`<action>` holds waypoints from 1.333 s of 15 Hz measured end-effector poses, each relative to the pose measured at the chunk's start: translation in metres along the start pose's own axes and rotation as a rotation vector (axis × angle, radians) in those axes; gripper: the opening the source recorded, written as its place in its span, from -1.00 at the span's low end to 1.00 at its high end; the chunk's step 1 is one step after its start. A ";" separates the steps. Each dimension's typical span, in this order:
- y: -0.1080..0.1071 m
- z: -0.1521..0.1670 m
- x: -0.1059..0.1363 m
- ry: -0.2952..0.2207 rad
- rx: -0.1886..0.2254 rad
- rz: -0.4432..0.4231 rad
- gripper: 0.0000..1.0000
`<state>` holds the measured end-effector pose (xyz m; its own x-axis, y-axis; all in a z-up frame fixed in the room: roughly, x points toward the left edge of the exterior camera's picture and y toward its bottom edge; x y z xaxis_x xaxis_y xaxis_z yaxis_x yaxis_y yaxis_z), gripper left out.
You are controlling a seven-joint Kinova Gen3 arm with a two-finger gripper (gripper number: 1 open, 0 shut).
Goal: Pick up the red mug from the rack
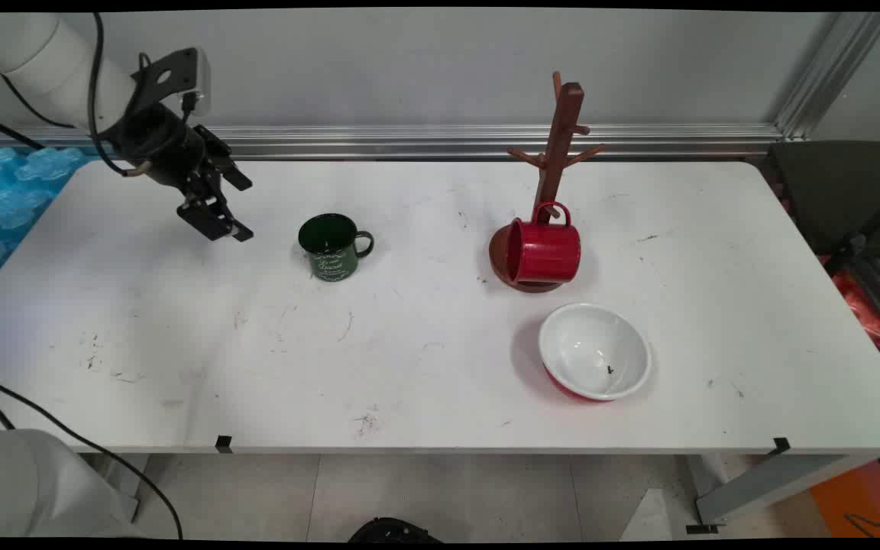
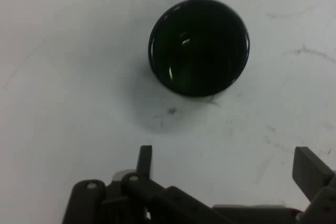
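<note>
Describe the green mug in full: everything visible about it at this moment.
The green mug is a dark green, glossy, enamel-looking cup with pale script lettering on its side and a loop handle pointing to the picture's right in the main view. It stands upright, mouth up, on the white table, left of centre. Seen from the hand view, its inside looks dark and empty. Nothing touches it; the open gripper hangs apart, to its left in the main view.
</note>
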<state>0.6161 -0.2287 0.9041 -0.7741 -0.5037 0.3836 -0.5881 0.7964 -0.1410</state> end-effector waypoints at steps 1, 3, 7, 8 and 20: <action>0.002 0.002 0.003 0.009 -0.005 -0.009 1.00; 0.006 0.007 0.013 0.036 -0.020 -0.030 1.00; 0.015 0.021 0.040 0.111 -0.053 -0.074 1.00; 0.018 0.025 0.048 0.136 -0.062 -0.087 1.00; 0.044 0.096 0.108 0.360 -0.179 -0.160 1.00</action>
<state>0.4841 -0.2805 0.8523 -0.5265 -0.5020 0.6862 -0.6196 0.7792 0.0947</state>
